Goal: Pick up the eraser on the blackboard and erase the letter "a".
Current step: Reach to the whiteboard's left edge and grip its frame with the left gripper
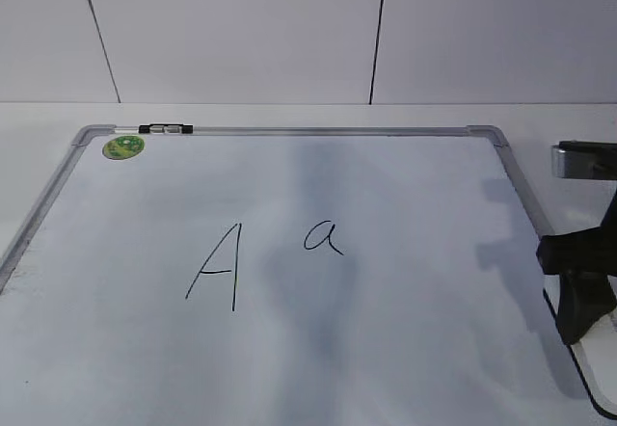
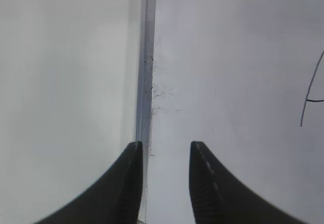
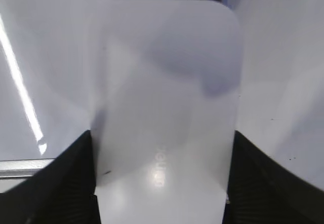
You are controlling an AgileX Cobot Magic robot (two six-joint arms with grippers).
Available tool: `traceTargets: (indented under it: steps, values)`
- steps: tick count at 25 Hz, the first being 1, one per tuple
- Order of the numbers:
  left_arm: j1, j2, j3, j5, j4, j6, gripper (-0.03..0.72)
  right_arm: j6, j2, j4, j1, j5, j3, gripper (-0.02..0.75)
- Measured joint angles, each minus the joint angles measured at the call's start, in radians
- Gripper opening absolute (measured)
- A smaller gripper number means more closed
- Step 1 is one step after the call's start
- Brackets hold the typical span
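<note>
The blackboard (image 1: 405,349) is a white board with a silver frame, lying flat. The small cursive letter "a" (image 1: 323,237) is near its middle, right of a taller capital "A" (image 1: 217,267). The eraser (image 3: 167,97) is a white rounded block with faint lettering; it fills the right wrist view between my right gripper's (image 3: 162,138) jaws, which press on both of its sides. In the exterior view the right gripper (image 1: 578,291) stands at the board's right edge, with the eraser's (image 1: 590,368) white edge below it. My left gripper (image 2: 164,145) is open and empty over the board's left frame (image 2: 147,57).
A round green sticker (image 1: 123,146) sits in the board's far left corner, next to a small black clip (image 1: 166,129) on the far frame. A white wall stands behind the table. A stroke of the capital "A" (image 2: 311,92) shows in the left wrist view.
</note>
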Motion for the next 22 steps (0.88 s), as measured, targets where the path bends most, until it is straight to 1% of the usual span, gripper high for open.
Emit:
traceTargets:
  steps: [6,13,18,22]
  values:
    - [0.0,0.195,-0.068,0.0,0.022,0.0,0.239,-0.008,0.0,-0.015,0.0,0.0,-0.004,0.556]
    - [0.0,0.308,-0.128,0.002,0.091,0.002,0.239,-0.009,0.0,-0.015,0.0,0.005,-0.026,0.556]
    - [0.0,0.376,-0.135,0.002,0.094,0.028,0.239,-0.017,0.0,-0.011,0.0,0.005,-0.036,0.556]
    - [0.0,0.447,-0.136,0.002,0.067,0.069,0.239,-0.028,0.0,0.002,0.0,0.005,-0.036,0.556]
